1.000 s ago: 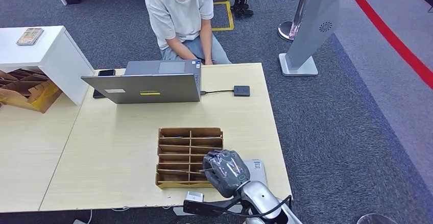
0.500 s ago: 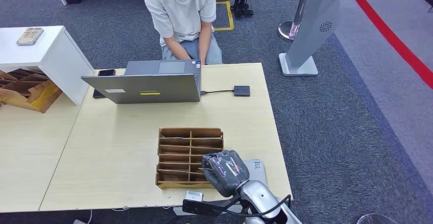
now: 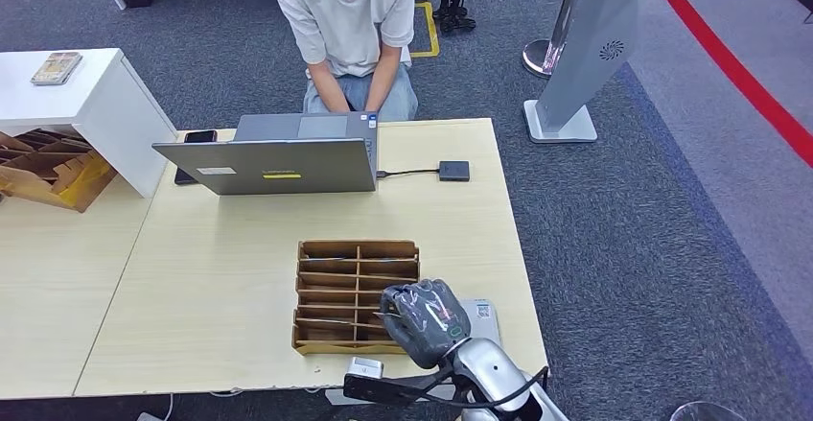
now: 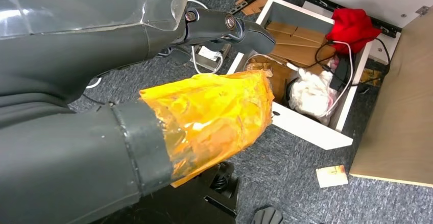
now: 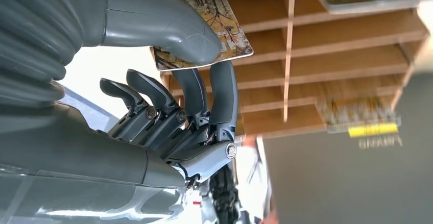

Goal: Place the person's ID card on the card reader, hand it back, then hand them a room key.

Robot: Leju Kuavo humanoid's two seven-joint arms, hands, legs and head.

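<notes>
My right hand (image 3: 424,323) hovers over the near right corner of the wooden slotted card organiser (image 3: 336,248). In the right wrist view the thumb and fingers (image 5: 214,89) pinch a room key card (image 5: 227,38) with a brown tree pattern, just in front of the organiser's slots (image 5: 327,55). More cards lie in other slots. A small black card reader (image 3: 453,170) sits on the table, wired to the grey laptop (image 3: 278,157). The person (image 3: 350,18) in a white shirt sits behind the laptop. My left hand (image 4: 153,106), its thumb wrapped in orange tape, hangs beside the table holding nothing.
A pale flat item (image 3: 482,311) lies on the table just right of my right hand. A phone (image 3: 199,136) lies left of the laptop. A white cabinet (image 3: 86,105) and cardboard box (image 3: 48,167) stand at left, a grey kiosk (image 3: 585,57) at right.
The person has shifted slightly to the right and drawn their arms in. My right hand has stayed nearly in place over the organiser.
</notes>
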